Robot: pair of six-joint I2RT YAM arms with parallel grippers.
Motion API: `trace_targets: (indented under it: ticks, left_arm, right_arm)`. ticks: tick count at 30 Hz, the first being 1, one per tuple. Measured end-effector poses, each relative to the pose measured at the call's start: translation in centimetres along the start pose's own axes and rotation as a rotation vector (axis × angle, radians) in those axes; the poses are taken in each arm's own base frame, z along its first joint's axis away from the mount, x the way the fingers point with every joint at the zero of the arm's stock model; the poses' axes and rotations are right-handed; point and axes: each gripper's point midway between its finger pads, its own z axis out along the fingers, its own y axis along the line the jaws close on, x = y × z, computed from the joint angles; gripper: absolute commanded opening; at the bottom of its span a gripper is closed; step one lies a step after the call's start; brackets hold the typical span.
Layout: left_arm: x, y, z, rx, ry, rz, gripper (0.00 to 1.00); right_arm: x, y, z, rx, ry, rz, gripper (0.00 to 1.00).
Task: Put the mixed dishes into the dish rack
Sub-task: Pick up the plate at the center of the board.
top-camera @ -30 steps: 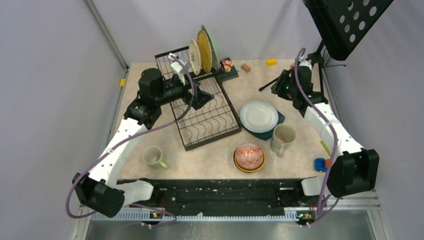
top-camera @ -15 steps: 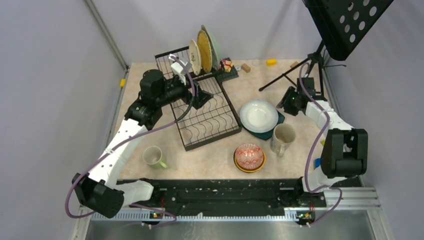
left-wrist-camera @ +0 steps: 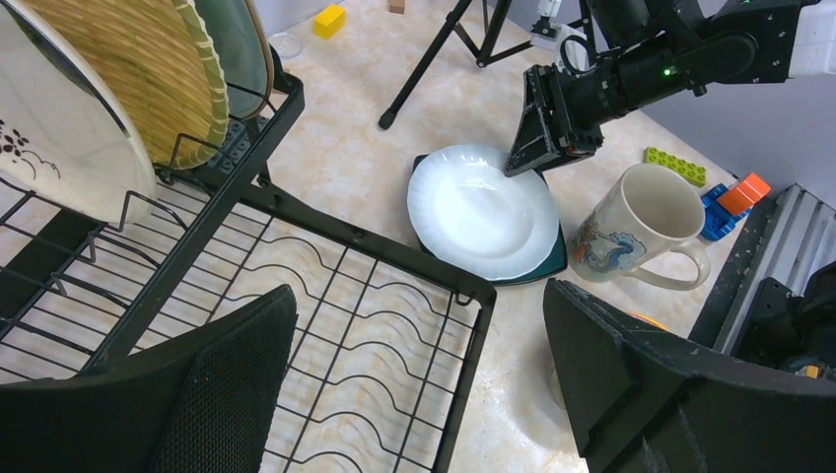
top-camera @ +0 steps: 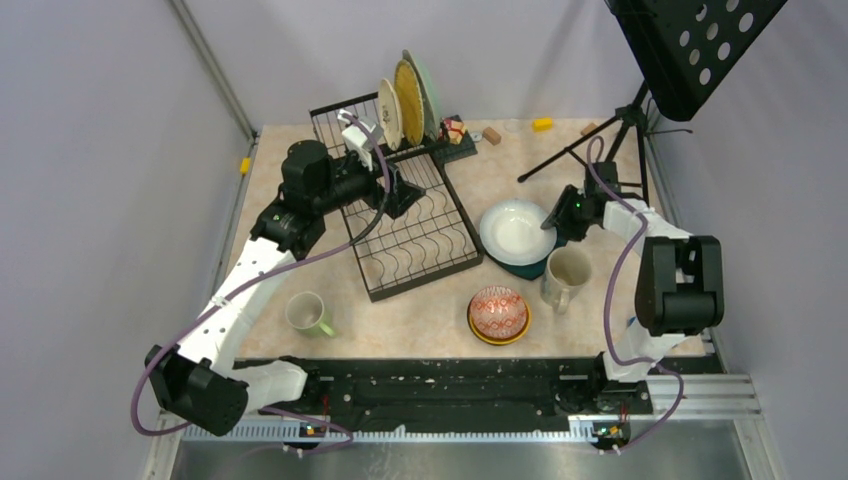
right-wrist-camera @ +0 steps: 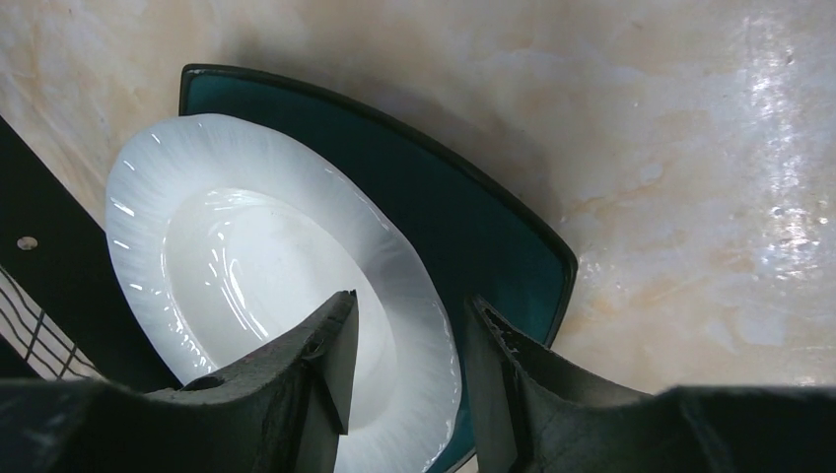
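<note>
Marbled beige bench (top-camera: 440, 300): the white plate (top-camera: 515, 230) lies on a dark teal plate (top-camera: 535, 268), just right of the dish rack (top-camera: 420, 240). The right hand (right-wrist-camera: 404, 325) straddles its rim, fingers parted, not clamped. A cream mug (top-camera: 566, 275) crowds close beside, with a tripod leg (top-camera: 575, 152) behind. The left hand (left-wrist-camera: 419, 296) gapes wide over the rack.

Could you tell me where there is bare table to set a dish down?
Free: between green mug and bowls, in front of the rack; also between rack and tripod. Crowded: around white plate, cream mug and right hand.
</note>
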Motion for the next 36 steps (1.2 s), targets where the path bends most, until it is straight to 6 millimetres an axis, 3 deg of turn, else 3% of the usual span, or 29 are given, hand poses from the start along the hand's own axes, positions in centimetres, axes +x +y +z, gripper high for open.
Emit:
trace_targets:
  ticks: [11, 25, 28, 36]
  left_arm:
    - [0.0, 0.0, 0.0, -0.001, 0.0, 0.0, 0.99]
    - [0.0, 0.1, 0.0, -0.004, 0.001, 0.0, 0.99]
    - [0.1, 0.1, 0.0, -0.004, 0.002, -0.001, 0.99]
    - [0.4, 0.1, 0.0, -0.006, 0.01, -0.005, 0.99]
  right_arm:
    - [0.8, 0.6, 1.2, -0.058, 0.046, 0.001, 0.35]
    - [2.0, 1.8, 2.6, -0.178, 0.061, 0.005, 0.38]
    - [1.9, 2.0, 2.7, -0.205, 0.05, 0.008, 0.34]
    - [2.0, 2.3, 2.8, -0.248, 0.044, 0.022, 0.08]
